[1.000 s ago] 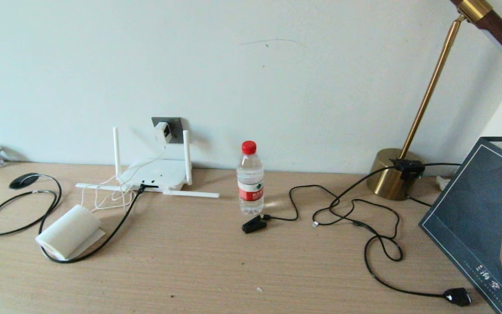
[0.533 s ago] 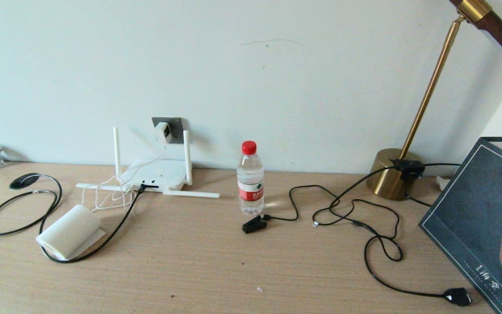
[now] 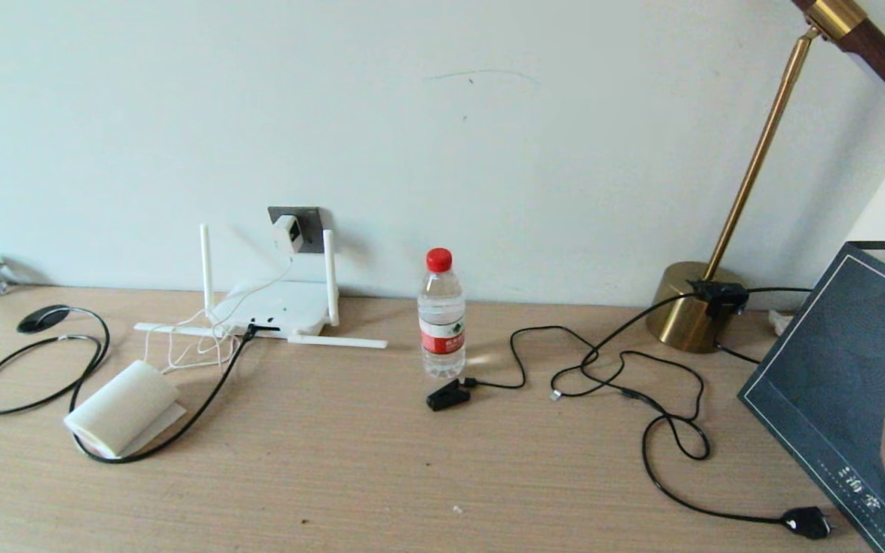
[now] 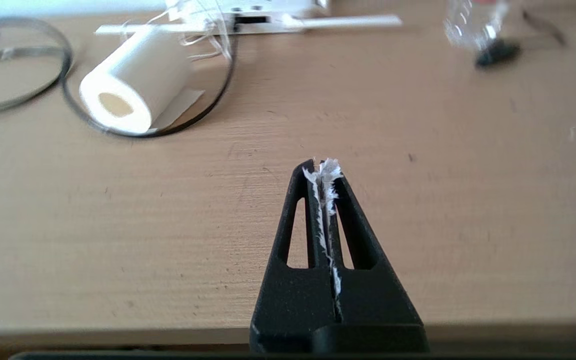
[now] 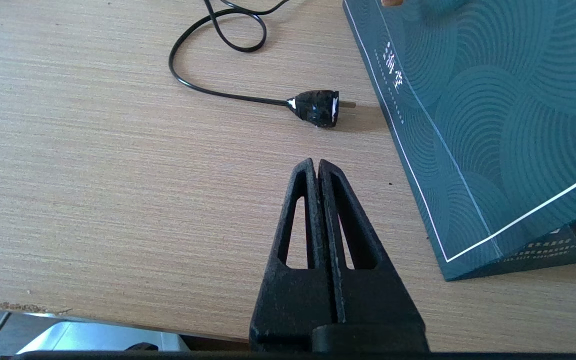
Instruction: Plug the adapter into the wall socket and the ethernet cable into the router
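Note:
The white adapter (image 3: 287,233) sits in the dark wall socket (image 3: 308,216), its thin white cord hanging to the white router (image 3: 277,307) below. The black ethernet cable (image 3: 212,393) ends at the router's front edge and loops round a white paper roll (image 3: 121,418). Neither gripper shows in the head view. In the left wrist view my left gripper (image 4: 322,167) hangs shut over bare desk near the front edge, white shreds stuck between its fingers, with the router (image 4: 253,12) and the cable (image 4: 208,107) far ahead. My right gripper (image 5: 314,165) is shut and holds nothing.
A water bottle (image 3: 441,315) stands mid-desk with a black clip-ended cable (image 3: 446,395) beside it. A brass lamp (image 3: 692,307) stands at the back right; its cord ends in a plug (image 5: 315,107) close to a dark gift bag (image 5: 493,125).

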